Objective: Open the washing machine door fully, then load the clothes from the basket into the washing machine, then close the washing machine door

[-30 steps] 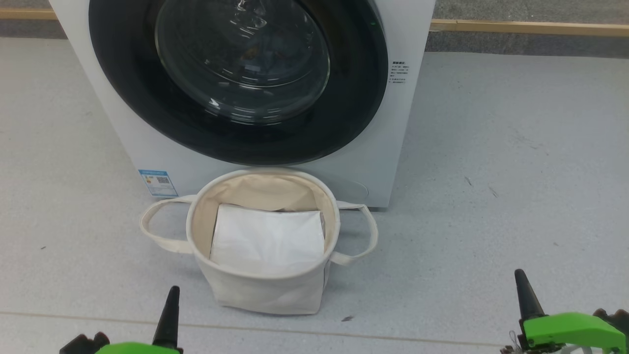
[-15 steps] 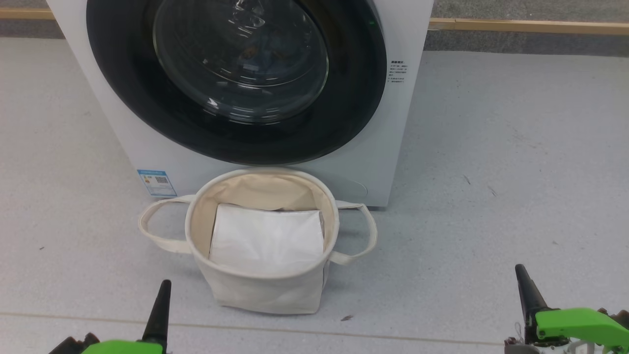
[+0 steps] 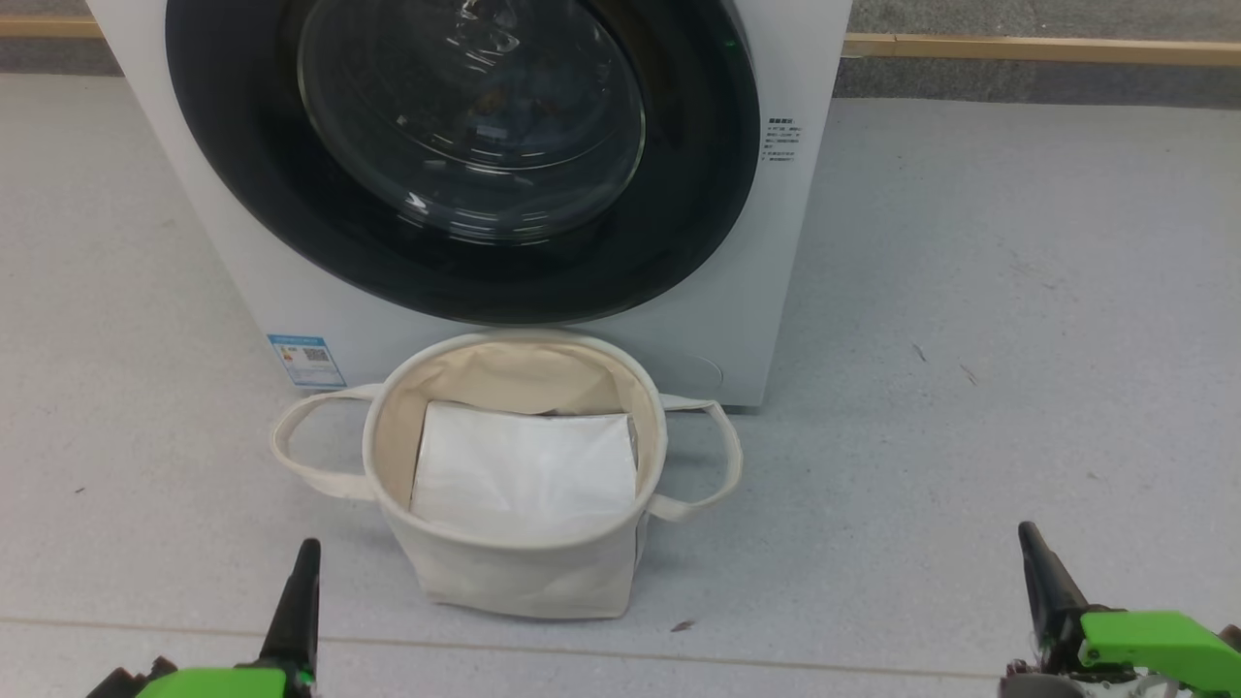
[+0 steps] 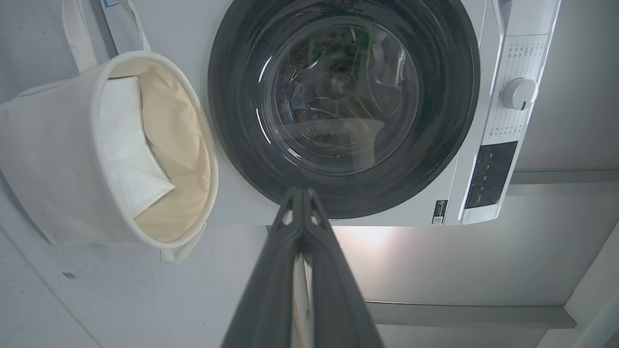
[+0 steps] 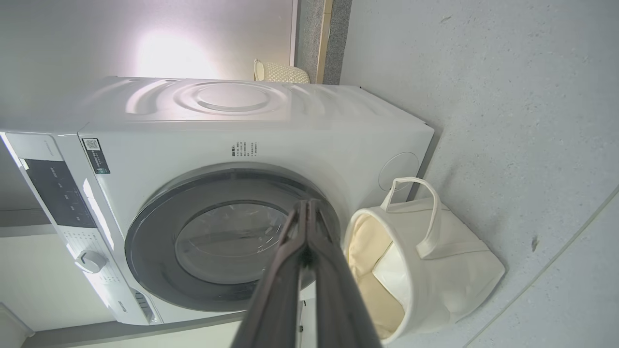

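Left claw [image 3: 304, 567] and right claw [image 3: 1031, 543] both pressed together and empty, well apart from the basket [image 3: 514, 582], which sits just in front of the washing machine [image 3: 756, 291] below the shut washing machine door [image 3: 465, 126]. Basket holds a flat white sheet [image 3: 524, 465], no printed clothes visible; dark glass hides whether they're inside. Risk: shut tips slip off the glossy door edge, a claw tips the basket reaching past it, or the sheet gets grabbed as clothes.
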Tool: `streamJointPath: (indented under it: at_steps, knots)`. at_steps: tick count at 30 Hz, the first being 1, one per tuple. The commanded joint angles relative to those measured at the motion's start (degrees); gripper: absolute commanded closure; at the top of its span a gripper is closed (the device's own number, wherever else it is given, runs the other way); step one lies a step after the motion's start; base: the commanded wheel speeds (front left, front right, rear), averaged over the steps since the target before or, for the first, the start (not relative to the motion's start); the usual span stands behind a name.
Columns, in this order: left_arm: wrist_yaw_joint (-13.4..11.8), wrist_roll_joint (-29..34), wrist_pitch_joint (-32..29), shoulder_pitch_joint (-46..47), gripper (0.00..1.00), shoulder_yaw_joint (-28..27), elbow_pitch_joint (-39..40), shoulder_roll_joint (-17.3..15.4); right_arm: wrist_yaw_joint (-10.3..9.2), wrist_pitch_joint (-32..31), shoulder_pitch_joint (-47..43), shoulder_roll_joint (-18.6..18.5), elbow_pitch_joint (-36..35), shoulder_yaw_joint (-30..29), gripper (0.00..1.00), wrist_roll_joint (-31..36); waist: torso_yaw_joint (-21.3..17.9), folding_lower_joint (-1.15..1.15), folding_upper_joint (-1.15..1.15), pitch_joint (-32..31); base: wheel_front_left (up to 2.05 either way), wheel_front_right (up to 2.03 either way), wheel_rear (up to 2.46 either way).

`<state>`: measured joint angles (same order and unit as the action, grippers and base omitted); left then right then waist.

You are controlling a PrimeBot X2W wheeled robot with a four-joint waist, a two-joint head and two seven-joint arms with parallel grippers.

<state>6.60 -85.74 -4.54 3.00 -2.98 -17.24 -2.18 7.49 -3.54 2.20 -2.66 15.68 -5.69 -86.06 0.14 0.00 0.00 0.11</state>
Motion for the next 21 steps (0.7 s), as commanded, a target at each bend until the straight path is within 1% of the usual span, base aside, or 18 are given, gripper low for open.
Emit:
streamJointPath:
  at_steps: [1,9,21]
  knots:
    - [0.5,-1.4,-0.6,3.1,1.00,-2.3,2.3,-0.7,0.01,-0.6,3.4,-1.0,-1.8,0.8,1.00,-1.7,0.0,0.00,0.00,0.0,0.00,0.00,0.00]
    - [0.9,-6.3,-1.9,3.2,1.00,-3.5,3.2,-0.7,0.00,-2.0,3.9,-1.0,-1.7,0.3,1.00,-6.9,-0.1,0.00,0.00,0.1,0.00,0.00,0.00]
    - [0.9,-6.4,-1.9,3.2,1.00,-3.5,3.2,-0.7,0.00,-2.2,3.9,-0.9,-1.7,0.1,1.00,-6.9,-0.1,0.00,0.00,0.1,0.00,0.00,0.00]
